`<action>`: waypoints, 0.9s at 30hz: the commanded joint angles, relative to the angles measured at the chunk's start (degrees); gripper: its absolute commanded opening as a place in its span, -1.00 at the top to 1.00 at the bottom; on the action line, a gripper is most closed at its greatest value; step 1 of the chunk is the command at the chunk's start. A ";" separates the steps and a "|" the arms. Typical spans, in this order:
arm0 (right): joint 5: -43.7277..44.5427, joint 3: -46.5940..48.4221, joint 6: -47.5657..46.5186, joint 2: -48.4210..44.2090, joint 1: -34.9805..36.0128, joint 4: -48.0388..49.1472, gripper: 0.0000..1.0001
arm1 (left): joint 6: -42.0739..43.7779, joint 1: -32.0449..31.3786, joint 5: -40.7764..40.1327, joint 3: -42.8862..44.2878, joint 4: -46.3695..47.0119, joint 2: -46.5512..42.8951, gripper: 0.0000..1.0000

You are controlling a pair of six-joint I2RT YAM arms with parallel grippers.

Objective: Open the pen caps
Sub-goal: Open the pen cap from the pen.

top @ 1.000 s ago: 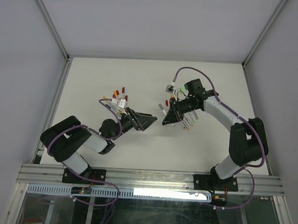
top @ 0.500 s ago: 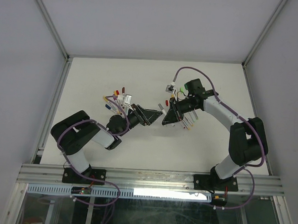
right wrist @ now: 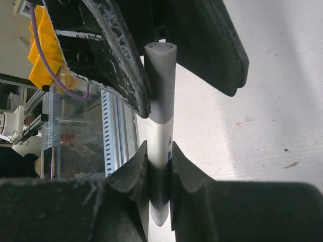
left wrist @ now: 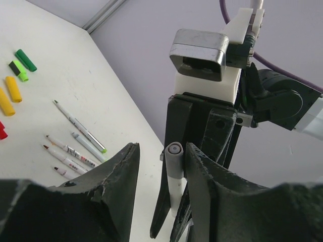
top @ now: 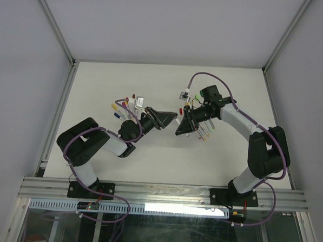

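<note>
Mid-frame in the top view, the right gripper (right wrist: 158, 154) pinches a thin white-grey pen barrel (right wrist: 160, 133) whose grey plastic cap (left wrist: 174, 161) pokes, long axis straight ahead, between the spread jaws of the left gripper (left wrist: 161, 151), seemingly touching one and clear of the other, not yet clamped.

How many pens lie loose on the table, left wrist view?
5 thin ones, clustered together: the green-tipped pen, a grey pen beside it, and three dark-tipped pens nearer, one partly hidden; plus yellow, green and red markers further left. More may be hidden.
</note>
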 commanded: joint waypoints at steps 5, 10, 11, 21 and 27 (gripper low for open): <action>-0.83 2.22 -0.96 -0.29 -0.04 0.46 1.00 | -1.63 -0.37 3.39 2.88 12.96 0.56 0.47; -0.15 2.22 -0.96 -0.27 -0.05 0.59 1.00 | -2.02 -0.23 5.28 3.02 12.95 0.88 0.55; 0.00 2.22 -0.96 -0.23 -0.09 0.58 1.00 | -2.11 -0.23 5.70 3.14 12.90 0.95 0.54; -0.70 2.22 1.04 -1.17 -0.63 1.39 0.14 | -2.11 0.14 6.12 2.29 14.26 0.65 1.00; -3.37 -0.04 7.45 -2.92 -3.07 7.45 0.01 | -2.72 0.22 6.44 2.05 15.02 0.90 1.00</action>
